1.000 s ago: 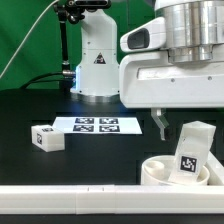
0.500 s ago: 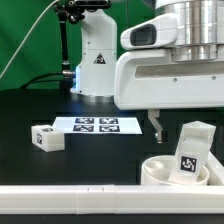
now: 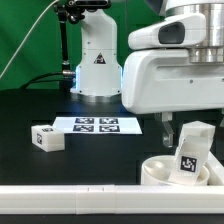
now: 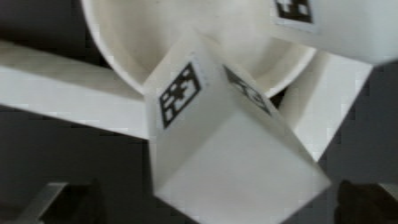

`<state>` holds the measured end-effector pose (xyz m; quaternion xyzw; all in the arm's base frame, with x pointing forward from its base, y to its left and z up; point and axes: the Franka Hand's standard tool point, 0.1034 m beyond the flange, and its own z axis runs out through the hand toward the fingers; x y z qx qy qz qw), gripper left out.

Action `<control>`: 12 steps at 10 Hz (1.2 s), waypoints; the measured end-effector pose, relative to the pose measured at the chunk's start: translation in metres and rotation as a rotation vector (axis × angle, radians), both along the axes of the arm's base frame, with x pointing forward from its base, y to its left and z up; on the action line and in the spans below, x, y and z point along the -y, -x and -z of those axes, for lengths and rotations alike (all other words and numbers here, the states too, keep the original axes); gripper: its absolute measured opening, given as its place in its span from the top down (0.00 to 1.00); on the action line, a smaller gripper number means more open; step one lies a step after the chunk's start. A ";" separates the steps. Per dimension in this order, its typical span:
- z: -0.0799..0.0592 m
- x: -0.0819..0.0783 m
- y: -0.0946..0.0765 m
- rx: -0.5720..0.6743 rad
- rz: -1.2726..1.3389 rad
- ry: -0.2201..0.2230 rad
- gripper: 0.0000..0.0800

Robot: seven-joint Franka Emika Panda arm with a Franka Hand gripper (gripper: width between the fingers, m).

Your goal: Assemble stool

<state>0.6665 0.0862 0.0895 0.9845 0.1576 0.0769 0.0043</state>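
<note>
The stool's white round seat (image 3: 158, 172) lies at the exterior view's right, close to the long white bar. A blocky tagged leg (image 3: 191, 150) stands upright in it, leaning slightly. Just above them hangs my gripper (image 4: 210, 206), open, with one dark finger (image 3: 165, 128) showing beside the leg's top. In the wrist view the leg (image 4: 222, 135) fills the middle, its upper end between my two fingers (image 4: 50, 202), and the seat's rim (image 4: 125, 45) curves behind it. I see no contact with the leg. A second leg (image 3: 45, 138) lies loose on the table at the exterior view's left.
The marker board (image 3: 95, 125) lies flat mid-table. A long white bar (image 3: 70, 200) runs along the near edge. The arm's white base (image 3: 95, 60) stands at the back, with a green backdrop behind it.
My hand has turned in place over the upright leg. The jaws stayed open, and no part moved.
</note>
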 end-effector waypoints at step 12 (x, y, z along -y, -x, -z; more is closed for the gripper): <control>0.004 0.013 0.004 -0.007 -0.554 0.158 0.19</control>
